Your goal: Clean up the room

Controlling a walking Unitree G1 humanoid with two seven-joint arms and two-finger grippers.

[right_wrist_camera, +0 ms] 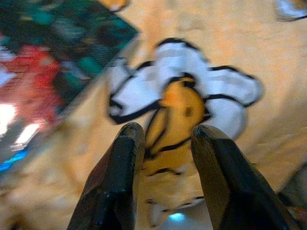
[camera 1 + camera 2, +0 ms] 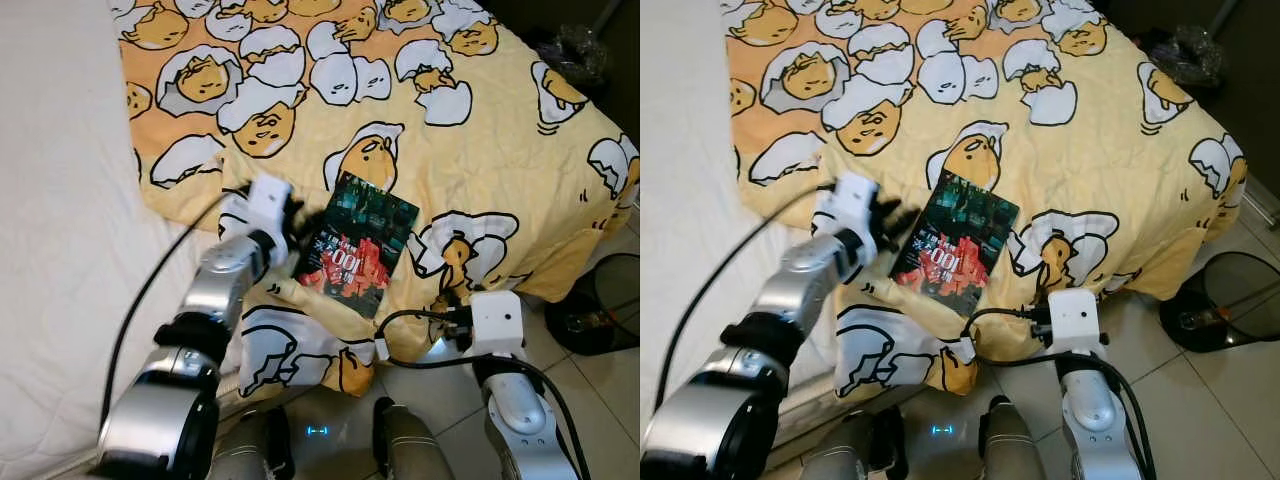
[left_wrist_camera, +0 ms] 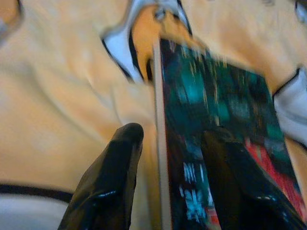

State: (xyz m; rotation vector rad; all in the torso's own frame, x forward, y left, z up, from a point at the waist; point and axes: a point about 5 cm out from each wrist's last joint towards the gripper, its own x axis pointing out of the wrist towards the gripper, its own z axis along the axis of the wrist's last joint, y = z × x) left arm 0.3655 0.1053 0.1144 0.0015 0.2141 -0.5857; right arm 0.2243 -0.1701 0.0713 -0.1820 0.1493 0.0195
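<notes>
A book [image 2: 358, 243] with a dark green and red cover lies flat on the yellow egg-print blanket [image 2: 480, 150], near the bed's front edge. My left gripper [image 2: 297, 240] is at the book's left edge. In the left wrist view its fingers [image 3: 115, 158] are open and straddle that edge of the book [image 3: 216, 110], one on the blanket side and one over the cover. My right gripper [image 1: 165, 132] is open and holds nothing. It hovers over the blanket's egg pattern, just right of the book, with its white wrist [image 2: 495, 320] at the bed's front edge.
A white sheet [image 2: 60, 200] covers the bed to the left of the blanket. On the tiled floor to the right stands a round black wire object [image 2: 605, 300]. A dark bag [image 2: 575, 50] sits past the bed's far right corner.
</notes>
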